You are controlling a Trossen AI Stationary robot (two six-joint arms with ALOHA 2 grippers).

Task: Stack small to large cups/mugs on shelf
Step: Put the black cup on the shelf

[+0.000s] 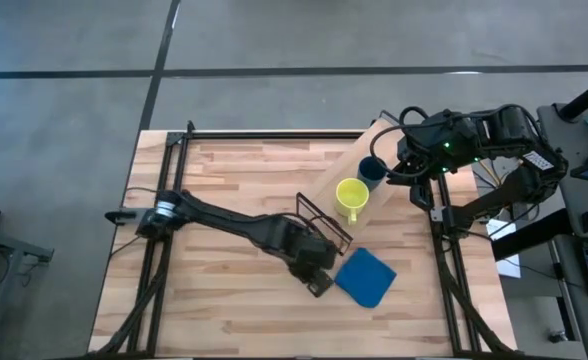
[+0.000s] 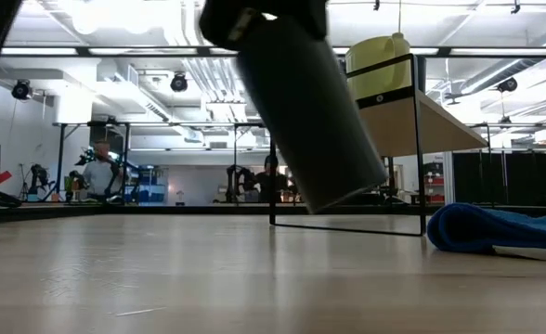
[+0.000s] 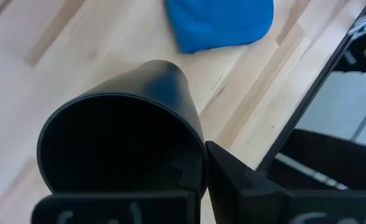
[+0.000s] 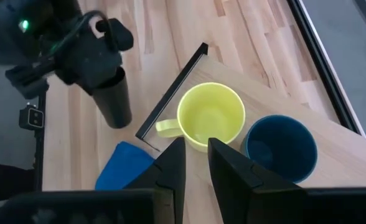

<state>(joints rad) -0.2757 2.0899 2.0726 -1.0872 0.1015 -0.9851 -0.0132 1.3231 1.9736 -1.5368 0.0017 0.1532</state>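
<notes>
The black cup (image 2: 301, 111) is in my left gripper (image 3: 198, 165), near the table's middle (image 1: 314, 265), beside the shelf's near end. The yellow mug (image 4: 209, 117) and the dark blue cup (image 4: 277, 146) stand upright side by side on the shelf's light-wood board (image 1: 374, 140). The shelf rests on the table by its thin black frame (image 2: 417, 148). My right gripper (image 4: 197, 146) hovers above the two cups on the shelf, slightly open and touching nothing. My left gripper holds the black cup by its rim (image 3: 198, 149), one finger inside the cup and one finger (image 3: 233, 177) outside the wall. It comes from above. The cup hangs below it, tilted, with its base (image 2: 343, 199) lifted just clear of the table.
A flat blue pad (image 1: 366, 277) lies on the table just right of the held cup, toward the near edge. The shelf's black frame (image 1: 324, 222) stands close by the left gripper. Bare tabletop (image 1: 214, 290) stretches to the left. People stand in the room beyond (image 2: 97, 172).
</notes>
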